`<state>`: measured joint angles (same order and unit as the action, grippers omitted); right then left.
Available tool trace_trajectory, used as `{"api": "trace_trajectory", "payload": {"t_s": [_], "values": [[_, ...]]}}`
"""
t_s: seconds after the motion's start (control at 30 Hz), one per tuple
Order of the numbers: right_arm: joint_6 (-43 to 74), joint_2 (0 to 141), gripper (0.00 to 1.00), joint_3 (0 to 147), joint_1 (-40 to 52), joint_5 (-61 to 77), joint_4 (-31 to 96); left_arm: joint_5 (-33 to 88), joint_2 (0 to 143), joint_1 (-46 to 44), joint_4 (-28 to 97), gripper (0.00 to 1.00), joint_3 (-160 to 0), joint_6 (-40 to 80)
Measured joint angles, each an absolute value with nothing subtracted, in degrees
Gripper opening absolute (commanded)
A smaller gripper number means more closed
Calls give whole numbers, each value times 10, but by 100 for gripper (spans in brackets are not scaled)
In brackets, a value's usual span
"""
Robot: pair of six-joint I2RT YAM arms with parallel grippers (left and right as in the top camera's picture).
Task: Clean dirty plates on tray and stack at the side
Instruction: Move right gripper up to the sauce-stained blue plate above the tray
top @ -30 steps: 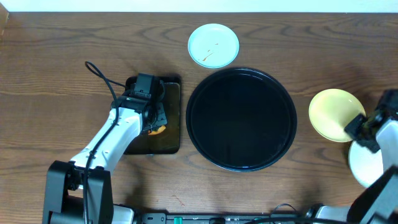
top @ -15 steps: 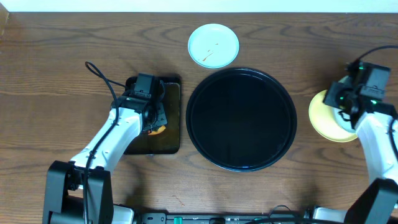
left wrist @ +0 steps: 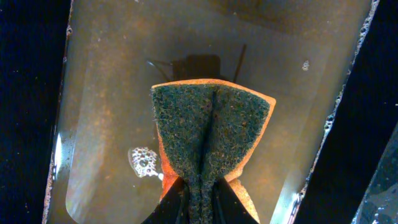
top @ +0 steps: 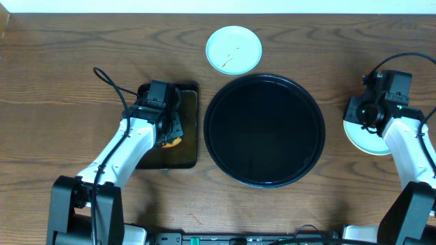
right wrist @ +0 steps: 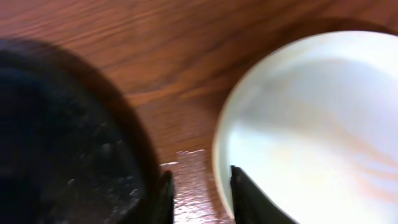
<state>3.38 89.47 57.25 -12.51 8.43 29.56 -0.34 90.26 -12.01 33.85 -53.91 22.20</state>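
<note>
Beside the tray (top: 264,129), right hand (right wrist: 200,196) over plate (right wrist: 311,124); left hand (left wrist: 200,194) around sponge (left wrist: 211,130)

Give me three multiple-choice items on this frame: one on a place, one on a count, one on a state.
1. Where is the sauce-smeared plate relative to the round tray?
A) on it
B) on the table beyond its far rim
C) on the table at its near side

2. How many plates lie on the round tray?
A) none
B) one
C) three

3. What state is the left tool in?
A) wide open, empty
B) shut on a plate
C) shut on the sponge

Key:
1 B: the overhead view shows it on bare wood past the tray's far rim.
2 A: the tray's black surface is bare.
3 C: the left wrist view shows the sponge pinched and folded between its fingers.
</note>
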Motion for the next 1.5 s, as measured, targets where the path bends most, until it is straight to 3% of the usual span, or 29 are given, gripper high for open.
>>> {"api": "trace_trajectory", "payload": {"t_s": [0.4, 0.63, 0.87, 0.9, 1.03, 1.13, 1.33, 1.5], "values": [[35, 895, 54, 636, -10, 185, 279, -3, 903, -120, 338, 17, -539, 220], [57, 895, 56, 653, 76, 149, 229, -21, 903, -120, 319, 16, -539, 201], [59, 895, 56, 701, 98, 128, 229, -25, 908, -120, 254, 17, -538, 121], [60, 895, 56, 705, 99, 127, 219, -26, 916, -120, 252, 23, -538, 114], [61, 895, 57, 705, 99, 120, 189, -26, 943, -120, 255, 30, -538, 101], [61, 896, 57, 705, 99, 109, 190, -29, 943, -120, 257, 47, -538, 95], [62, 899, 63, 713, 99, 102, 225, -30, 898, -120, 305, 61, -538, 112], [62, 939, 66, 771, 100, 100, 258, -30, 861, -120, 363, 63, -538, 144]]}}
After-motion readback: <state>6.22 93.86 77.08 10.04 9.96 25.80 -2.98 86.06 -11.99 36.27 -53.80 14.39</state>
